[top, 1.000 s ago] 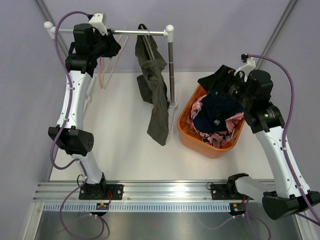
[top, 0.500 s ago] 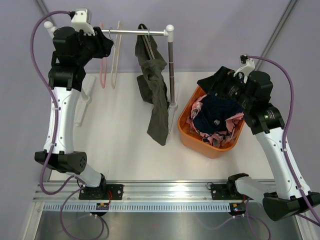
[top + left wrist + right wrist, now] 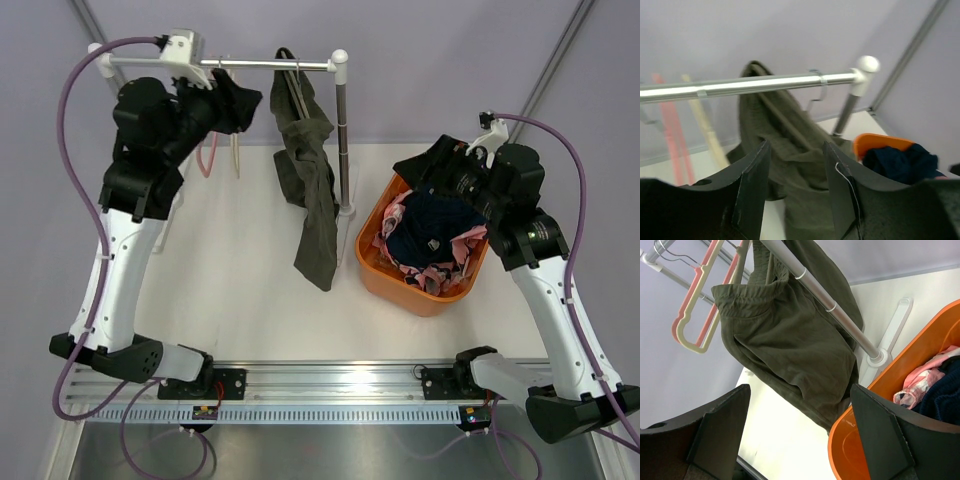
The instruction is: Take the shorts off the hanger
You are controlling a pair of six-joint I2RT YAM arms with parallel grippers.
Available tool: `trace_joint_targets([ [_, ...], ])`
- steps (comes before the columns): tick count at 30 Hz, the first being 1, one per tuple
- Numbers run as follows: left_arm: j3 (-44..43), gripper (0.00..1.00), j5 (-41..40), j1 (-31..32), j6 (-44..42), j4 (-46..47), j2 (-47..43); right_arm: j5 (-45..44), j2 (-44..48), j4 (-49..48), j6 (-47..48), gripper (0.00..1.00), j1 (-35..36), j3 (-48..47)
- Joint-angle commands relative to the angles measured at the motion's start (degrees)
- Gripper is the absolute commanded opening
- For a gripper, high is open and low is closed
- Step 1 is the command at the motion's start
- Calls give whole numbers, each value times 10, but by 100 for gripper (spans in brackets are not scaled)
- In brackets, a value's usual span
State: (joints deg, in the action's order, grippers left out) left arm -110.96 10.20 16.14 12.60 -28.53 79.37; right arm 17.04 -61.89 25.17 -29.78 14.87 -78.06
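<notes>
The bin [image 3: 400,292] holds navy shorts [image 3: 430,225] atop pink shorts [image 3: 398,212]; olive shorts [image 3: 315,200] hang from the rail [image 3: 270,65]. Left tool [image 3: 795,150] stands partly apart, right tool [image 3: 799,387] wide, both empty.

The hanging shorts [image 3: 310,200] are on the rail [image 3: 262,65], left of the basket [image 3: 395,288] holding the other shorts [image 3: 432,232].

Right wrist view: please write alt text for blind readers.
Olive green shorts hang from a metal rail beside two empty hangers. The open right gripper frames them; an orange basket of clothes sits lower right.
</notes>
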Motion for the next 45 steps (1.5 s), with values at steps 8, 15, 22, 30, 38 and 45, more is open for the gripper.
trace_joint_targets([
  [8, 12, 50, -176, 150, 28, 87, 68, -6, 26, 8, 14, 90, 9, -5],
  [15, -65, 51, -288, 178, 32, 62, 150, -20, 50, 40, 28, 90, 9, -10],
  [22, -80, 53, -367, 179, 24, 73, 188, -34, 66, 60, 42, 91, 9, -10],
  [30, -155, 57, -394, 175, 9, 59, 247, -32, 76, 65, 43, 91, 9, -6],
  [38, -170, 57, -383, 167, 16, 48, 270, -40, 84, 65, 45, 91, 10, 3],
  [45, -166, 57, -369, 159, 30, 45, 279, -41, 88, 67, 46, 92, 9, 8],
])
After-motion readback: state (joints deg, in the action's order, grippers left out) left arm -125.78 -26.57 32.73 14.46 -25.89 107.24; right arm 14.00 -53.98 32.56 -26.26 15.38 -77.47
